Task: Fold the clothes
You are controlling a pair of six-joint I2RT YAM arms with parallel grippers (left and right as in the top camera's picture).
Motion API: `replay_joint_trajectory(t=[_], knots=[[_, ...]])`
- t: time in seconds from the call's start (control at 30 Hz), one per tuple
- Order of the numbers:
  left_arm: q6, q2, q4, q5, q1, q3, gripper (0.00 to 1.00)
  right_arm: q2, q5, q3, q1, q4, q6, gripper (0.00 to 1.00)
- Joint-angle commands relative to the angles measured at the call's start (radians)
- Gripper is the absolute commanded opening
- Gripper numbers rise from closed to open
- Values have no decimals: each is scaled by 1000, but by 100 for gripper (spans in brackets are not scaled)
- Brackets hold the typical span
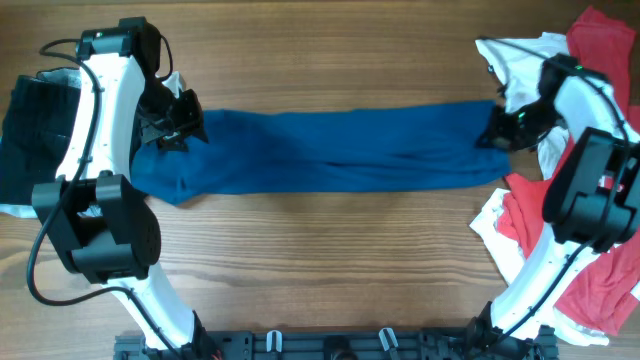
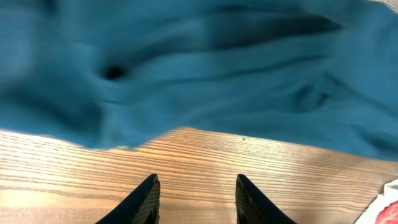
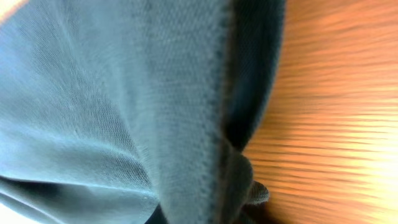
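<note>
Shirt: the dark blue shirt (image 1: 330,150) lies pulled into a long, wrinkled band on the surface (image 1: 320,60), spanning from the left tool (image 1: 178,125) to the right tool (image 1: 498,130).
Left tool: fingers spread, with only bare wood between them in the wrist view; the shirt's edge lies just past the tips, not caught.
Right tool: pressed together on the shirt's near end; its wrist view is filled with bunched cloth and a hemmed edge (image 3: 217,124).
Other clothes: a red garment (image 1: 600,40) and a white garment (image 1: 515,55) are heaped behind the right tool; a black garment (image 1: 30,130) sits behind the left tool.
Handling: probably light, limp knit that drapes, creases and drags on wood rather than sliding clean; not fragile.
Where to hold: likely at a hem or corner, low against the surface, pinching every layer.
Risk: a shallow pinch may take one layer only, and the fold would come out skewed.
</note>
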Motion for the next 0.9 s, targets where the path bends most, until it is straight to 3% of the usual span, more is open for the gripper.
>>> replay_joint_trajectory(t=[0.0,0.13,0.37,0.53,0.87], knots=[[-3,-30,-3,6,3,-3,39,-14,72,137,-82,-15,71,4],[-25,-30,-3,10,3,-3,39,-14,208,169,-121,-24,113,4],[-25,-30,-3,18,3,-3,39,-40,214,172,-64,-78,122,4],[-25,-30,-2,17,3,-3,39,-73,331,172,117,-149,155,4],[-24,-30,1,17,3,-3,40,-73,354,169,491,-159,255,4]])
